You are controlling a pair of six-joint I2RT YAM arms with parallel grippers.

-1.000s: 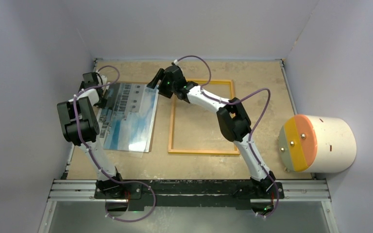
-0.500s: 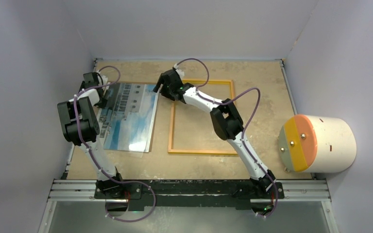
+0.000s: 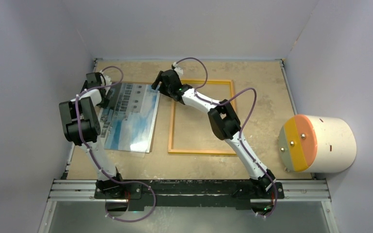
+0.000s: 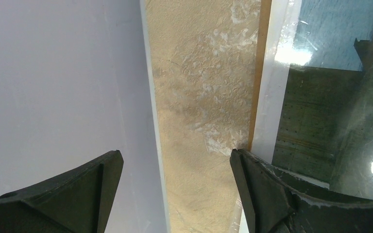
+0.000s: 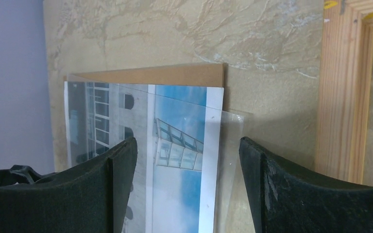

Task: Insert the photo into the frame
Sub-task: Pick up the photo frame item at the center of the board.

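The photo (image 3: pixel 128 116), a white building on blue sky, lies face up at the table's left on a brown backing board (image 5: pixel 175 75), with a clear sheet (image 5: pixel 233 141) over it. The yellow frame (image 3: pixel 171 127) lies flat to its right, empty; its wood edge shows in the right wrist view (image 5: pixel 345 97). My right gripper (image 3: pixel 157 83) is open over the photo's far right corner (image 5: pixel 187 160), its jaws either side of the photo's white border. My left gripper (image 3: pixel 103 99) is open at the photo's left edge (image 4: pixel 175 160), with one finger (image 4: pixel 262 194) by the white border (image 4: pixel 277 87).
A white cylinder (image 3: pixel 328 143) with an orange and yellow end lies at the table's right edge. The left wall (image 4: pixel 53 73) stands close beside the left gripper. A metal rail (image 3: pixel 189 189) runs along the near edge.
My right gripper has moved down at the photo's far right corner. The left arm has shifted slightly.
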